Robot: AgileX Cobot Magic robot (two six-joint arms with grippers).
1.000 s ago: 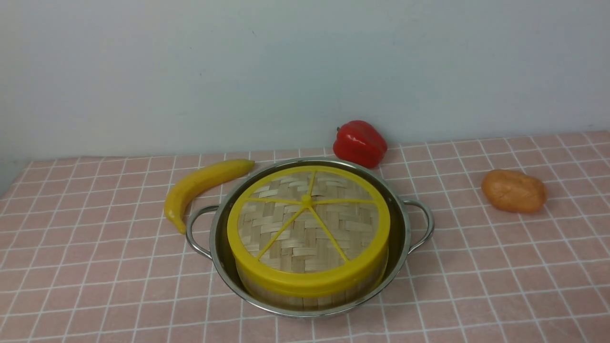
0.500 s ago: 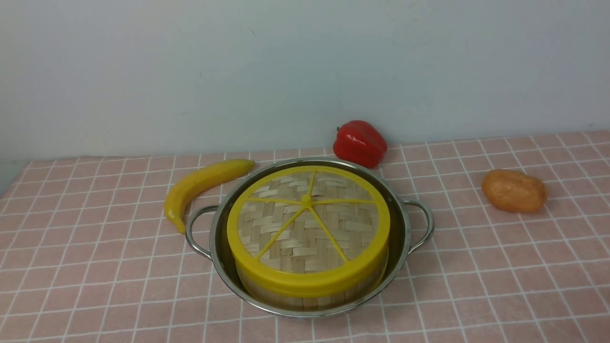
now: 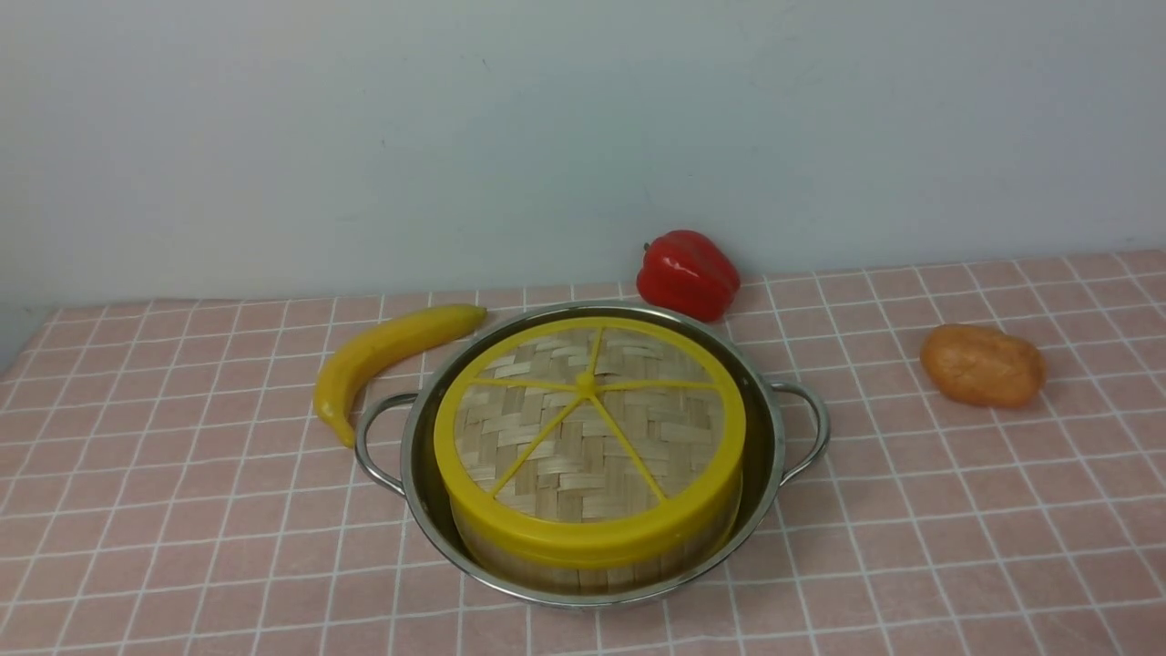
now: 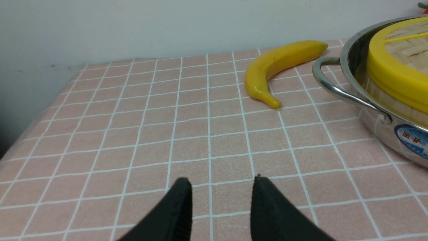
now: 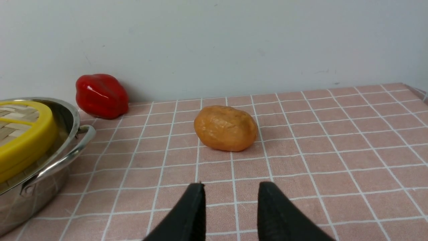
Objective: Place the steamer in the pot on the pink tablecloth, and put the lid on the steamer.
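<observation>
Left wrist view: pot well apart from left hand, its fingers spread.

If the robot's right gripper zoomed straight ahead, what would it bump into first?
Probably the lumpy orange-brown thing, since it sits ahead of the open right gripper. But I can't tell how high the gripper is, so it might touch the pink cloth first.

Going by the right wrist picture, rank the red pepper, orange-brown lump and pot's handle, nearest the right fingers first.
1. Lump: ahead of the fingers.
2. Handle: off to the left.
3. Pepper: far left, by the wall.
</observation>
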